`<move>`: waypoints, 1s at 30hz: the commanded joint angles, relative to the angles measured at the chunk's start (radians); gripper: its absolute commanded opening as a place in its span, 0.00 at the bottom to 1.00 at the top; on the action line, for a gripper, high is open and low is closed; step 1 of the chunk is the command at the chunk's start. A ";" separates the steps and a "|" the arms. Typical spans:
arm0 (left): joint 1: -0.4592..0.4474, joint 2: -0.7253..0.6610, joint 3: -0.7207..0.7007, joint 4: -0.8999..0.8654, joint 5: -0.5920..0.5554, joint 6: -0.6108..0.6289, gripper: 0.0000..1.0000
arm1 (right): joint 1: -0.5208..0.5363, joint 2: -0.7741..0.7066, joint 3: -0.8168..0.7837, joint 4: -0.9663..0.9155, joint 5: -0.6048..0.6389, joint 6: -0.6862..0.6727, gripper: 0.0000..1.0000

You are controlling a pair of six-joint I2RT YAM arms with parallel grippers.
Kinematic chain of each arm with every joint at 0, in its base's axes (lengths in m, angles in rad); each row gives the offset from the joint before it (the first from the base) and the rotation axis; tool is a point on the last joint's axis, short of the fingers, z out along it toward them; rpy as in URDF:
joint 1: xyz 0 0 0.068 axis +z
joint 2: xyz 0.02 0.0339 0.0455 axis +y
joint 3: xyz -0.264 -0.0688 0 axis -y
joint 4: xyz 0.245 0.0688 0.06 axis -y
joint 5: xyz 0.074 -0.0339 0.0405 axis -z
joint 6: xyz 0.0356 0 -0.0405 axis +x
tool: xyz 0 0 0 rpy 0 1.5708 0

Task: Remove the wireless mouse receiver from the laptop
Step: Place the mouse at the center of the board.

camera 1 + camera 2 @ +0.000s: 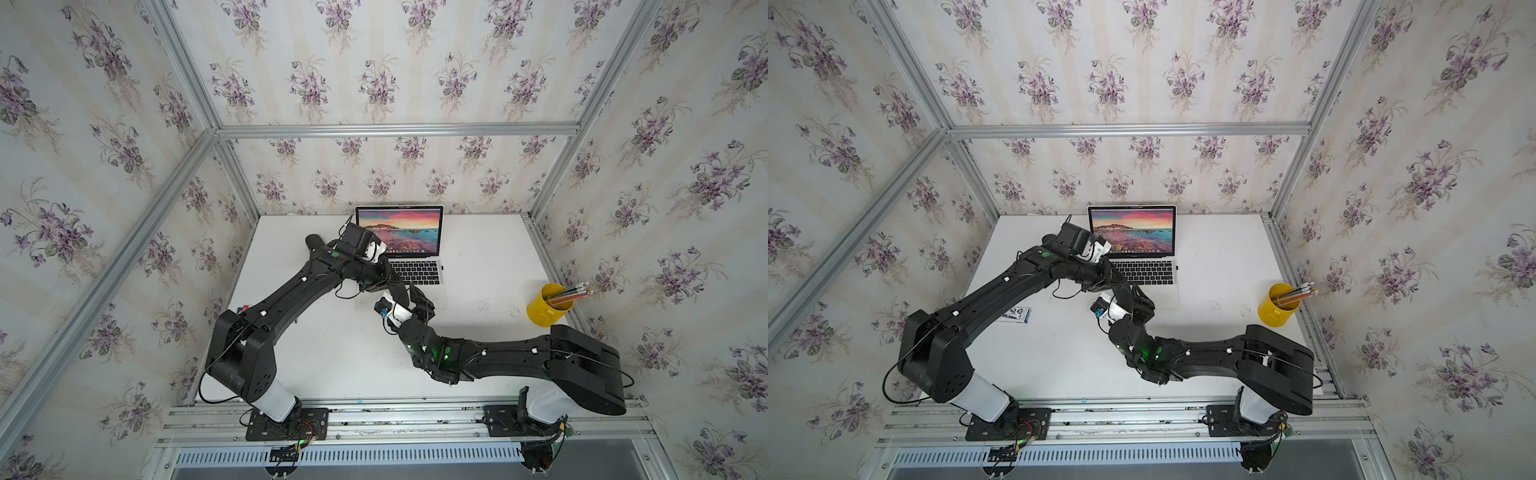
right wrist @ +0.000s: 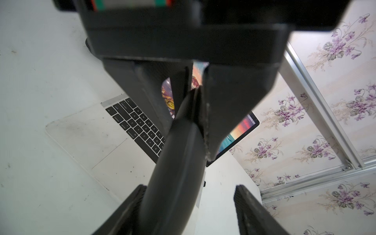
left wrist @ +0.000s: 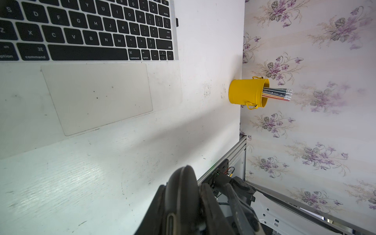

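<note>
Wireless mouse receiver (image 3: 176, 22), plugged in laptop (image 3: 97, 97); left gripper (image 3: 183, 195) clamped on black oval case (image 2: 179, 162); right gripper (image 2: 190, 189), jaws apart around it, we judge for handover

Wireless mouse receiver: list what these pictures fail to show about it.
- Top views: wireless mouse receiver too small; how deep it sits in the laptop is unreadable.
- Right wrist view: black oval case covers that laptop edge; only a dark speck shows.
- Left wrist view: plug hidden inside the laptop.

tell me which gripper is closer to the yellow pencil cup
Right, though barely: the right gripper hangs over the laptop trackpad on the yellow pencil cup side, and the left gripper meets it from farther away.
</note>
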 commanded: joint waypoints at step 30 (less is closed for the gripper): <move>-0.004 -0.430 -0.331 0.268 -0.728 0.302 0.99 | -0.062 -0.134 0.141 -0.661 -0.591 0.485 0.00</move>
